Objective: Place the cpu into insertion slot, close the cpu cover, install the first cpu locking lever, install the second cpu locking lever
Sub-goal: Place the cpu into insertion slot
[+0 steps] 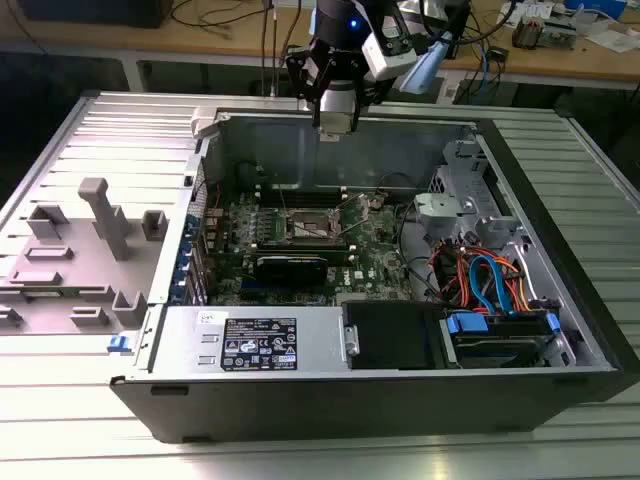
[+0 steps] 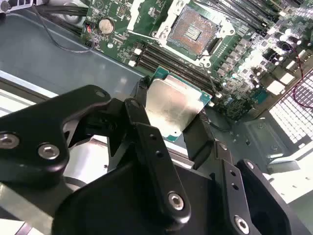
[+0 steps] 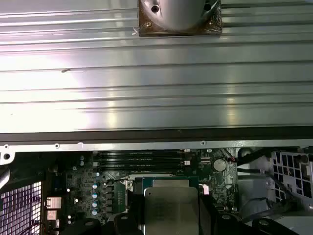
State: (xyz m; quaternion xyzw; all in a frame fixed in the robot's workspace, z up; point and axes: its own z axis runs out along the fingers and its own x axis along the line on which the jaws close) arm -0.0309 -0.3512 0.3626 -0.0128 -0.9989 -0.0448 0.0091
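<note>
My gripper (image 2: 172,111) is shut on the cpu (image 2: 171,105), a flat square chip with a silvery top and green edge, pinched between two black fingers (image 2: 142,117). The first wrist view also shows the cpu (image 3: 171,210), hanging above the motherboard. In the exterior view the gripper (image 1: 335,122) hovers over the back wall of the open computer case, higher than and behind the insertion slot (image 1: 305,228). The slot (image 2: 194,32) lies open with its contact field exposed. The cpu cover (image 2: 146,12) looks swung back beside it. A thin locking lever (image 1: 352,206) sticks up by the slot.
Long black memory sticks (image 2: 171,61) run between the slot and the case wall (image 1: 340,150). A black cooler block (image 1: 290,265), bundled red and blue cables (image 1: 490,275) and a drive cage (image 1: 500,335) crowd the case. A grey parts fixture (image 1: 95,225) stands at the exterior view's left.
</note>
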